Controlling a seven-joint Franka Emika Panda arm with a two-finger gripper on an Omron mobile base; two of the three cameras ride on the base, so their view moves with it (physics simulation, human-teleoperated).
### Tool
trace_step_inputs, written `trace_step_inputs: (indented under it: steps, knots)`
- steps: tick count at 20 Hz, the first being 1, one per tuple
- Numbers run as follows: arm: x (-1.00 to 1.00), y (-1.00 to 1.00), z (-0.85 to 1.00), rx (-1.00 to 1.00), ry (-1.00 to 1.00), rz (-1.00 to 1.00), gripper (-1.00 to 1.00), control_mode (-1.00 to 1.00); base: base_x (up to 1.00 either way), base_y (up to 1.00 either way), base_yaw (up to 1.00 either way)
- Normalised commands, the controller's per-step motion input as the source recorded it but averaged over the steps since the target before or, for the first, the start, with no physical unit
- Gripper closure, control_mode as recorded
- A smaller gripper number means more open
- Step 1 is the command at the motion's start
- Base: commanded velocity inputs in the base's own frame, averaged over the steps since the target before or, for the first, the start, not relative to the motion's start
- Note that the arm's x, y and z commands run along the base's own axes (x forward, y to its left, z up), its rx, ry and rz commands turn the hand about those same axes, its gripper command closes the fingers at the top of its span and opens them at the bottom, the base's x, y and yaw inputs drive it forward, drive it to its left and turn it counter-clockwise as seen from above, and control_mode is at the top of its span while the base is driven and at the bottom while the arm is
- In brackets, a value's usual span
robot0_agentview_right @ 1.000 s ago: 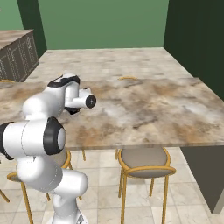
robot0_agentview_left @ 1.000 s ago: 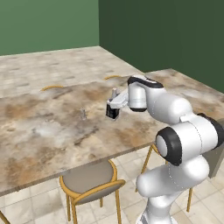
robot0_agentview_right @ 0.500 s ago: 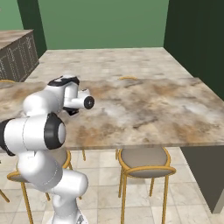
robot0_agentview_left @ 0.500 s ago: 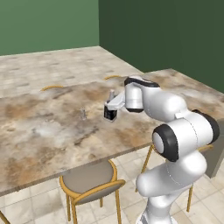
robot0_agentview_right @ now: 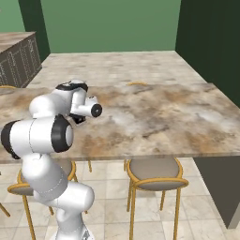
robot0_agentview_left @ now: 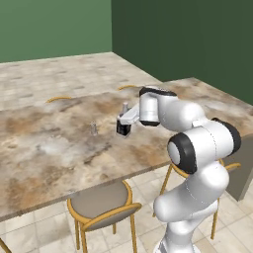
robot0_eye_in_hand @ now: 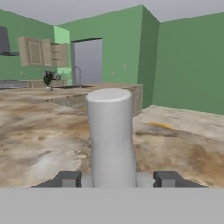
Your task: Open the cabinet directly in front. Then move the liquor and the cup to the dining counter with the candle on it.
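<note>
Gripper (robot0_agentview_left: 122,129) hangs low over the dining counter (robot0_agentview_left: 49,148), near its middle. Jaws are apart, nothing clamped. One candle (robot0_eye_in_hand: 109,131) stands upright just ahead between the finger tips, with a gap on one side. Likely the hand is level to line up on the candle for a grasp. There are two stools (robot0_agentview_left: 99,207) at the near edge and two orange stool backs (robot0_agentview_left: 59,99) at the far edge.
</note>
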Motion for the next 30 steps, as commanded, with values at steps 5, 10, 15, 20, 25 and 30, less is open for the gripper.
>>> trace_step_inputs:
  steps: [5, 10, 15, 20, 25, 30]
  knots:
    - [0.32, 0.06, -0.03, 0.0, 0.0, 0.0, 1.0, -1.0, 0.0, 0.0, 0.0]
    - [0.17, 0.06, -0.03, 0.0, 0.0, -0.01, -1.0, -1.0, 0.0, 0.0, 0.0]
    - [0.0, 0.0, 0.0, 0.0, 0.0, 0.0, -1.0, -1.0, 0.0, 0.0, 0.0]
    - [0.0, 0.03, 0.01, 0.0, 0.0, -0.01, -1.0, -1.0, 0.0, 0.0, 0.0]
    - [0.0, 0.04, 0.3, 0.0, 0.02, -0.01, -1.0, -1.0, 0.0, 0.0, 0.0]
    - [-0.42, -0.05, 0.93, 0.0, 0.13, -0.1, -1.0, -1.0, 0.0, 0.0, 0.0]
